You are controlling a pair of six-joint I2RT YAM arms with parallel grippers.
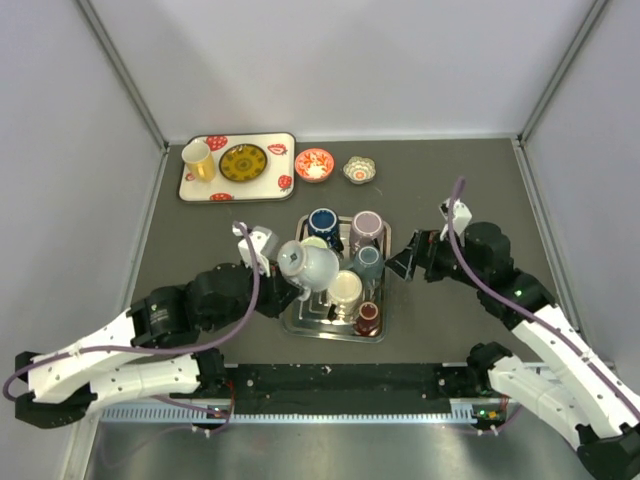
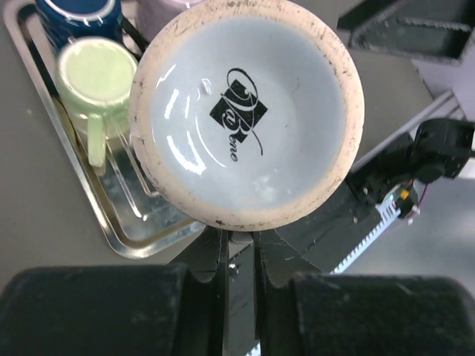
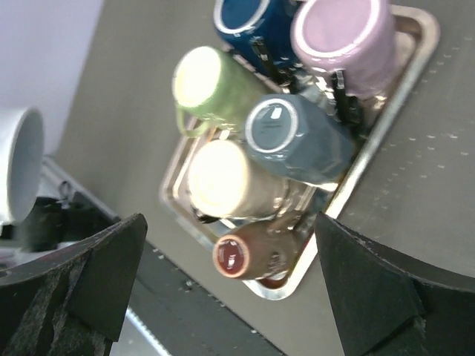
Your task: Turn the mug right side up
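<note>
My left gripper (image 1: pixel 284 268) is shut on a white mug (image 1: pixel 310 264) and holds it in the air over the left side of the metal tray (image 1: pixel 300 326). The mug lies roughly on its side. In the left wrist view its base with a black logo (image 2: pixel 245 111) faces the camera, and the fingers (image 2: pixel 239 245) pinch something thin just under it. The right wrist view catches the mug's mouth (image 3: pixel 21 163) at the left edge. My right gripper (image 1: pixel 401 263) hangs open just right of the tray, with nothing between its fingers (image 3: pixel 230 297).
The tray (image 3: pixel 386 126) carries several upturned mugs: blue (image 3: pixel 249 18), purple (image 3: pixel 341 33), green (image 3: pixel 211 85), grey-blue (image 3: pixel 289 137), cream (image 3: pixel 226 178), small brown (image 3: pixel 249 256). A white tray (image 1: pixel 237 165) with a yellow cup and plate stands back left, with two small dishes (image 1: pixel 314 164) beside it.
</note>
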